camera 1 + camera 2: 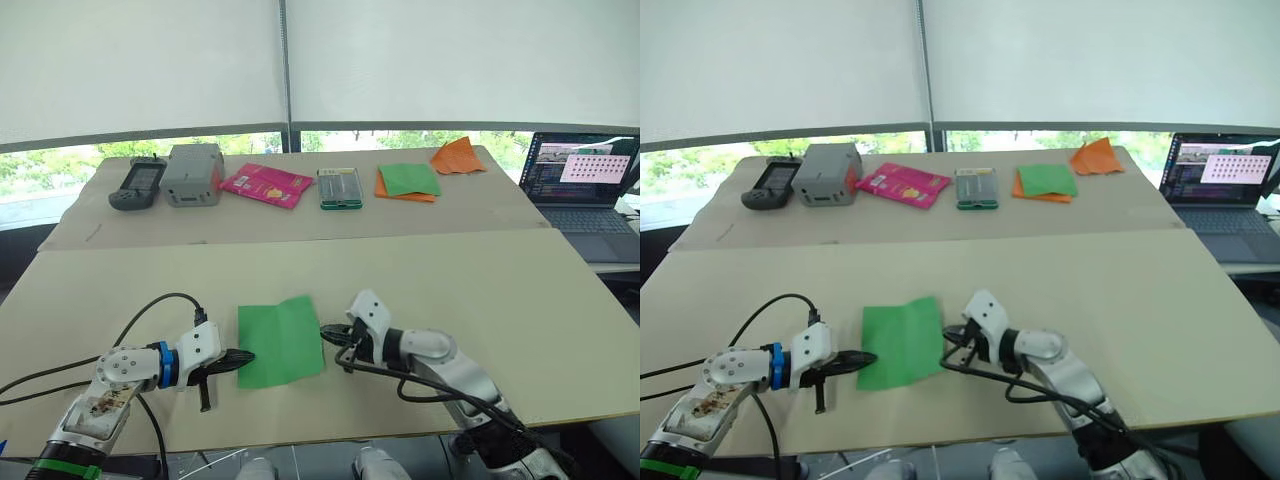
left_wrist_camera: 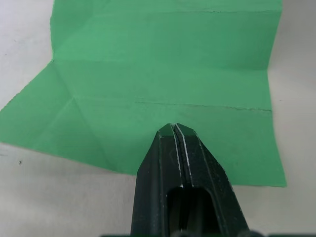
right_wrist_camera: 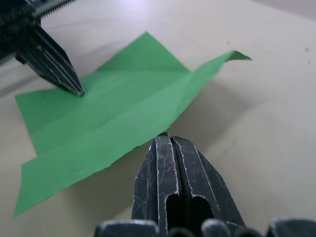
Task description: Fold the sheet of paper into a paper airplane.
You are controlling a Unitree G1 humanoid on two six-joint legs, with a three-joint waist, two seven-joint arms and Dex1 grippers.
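Note:
The sheet of paper point(image 1: 280, 342) lies on the near table, bright green and creased lengthwise, with no corner folded in. One of its far corners point(image 3: 237, 55) curls up off the surface. My left gripper point(image 1: 247, 356) is shut, and its tip point(image 2: 174, 126) presses down on the sheet just inside its left edge. It also shows across the sheet as my left gripper point(image 3: 79, 91) in the right wrist view. My right gripper point(image 1: 326, 330) is shut too, its tip point(image 3: 163, 136) at the sheet's right edge, which is slightly raised.
The back table holds a black handheld device point(image 1: 137, 184), a grey box point(image 1: 193, 173), a pink packet point(image 1: 266, 183), a silver case point(image 1: 339, 188), a green sheet on an orange one point(image 1: 407, 180) and crumpled orange paper point(image 1: 457, 156). An open laptop point(image 1: 585, 180) stands at the right.

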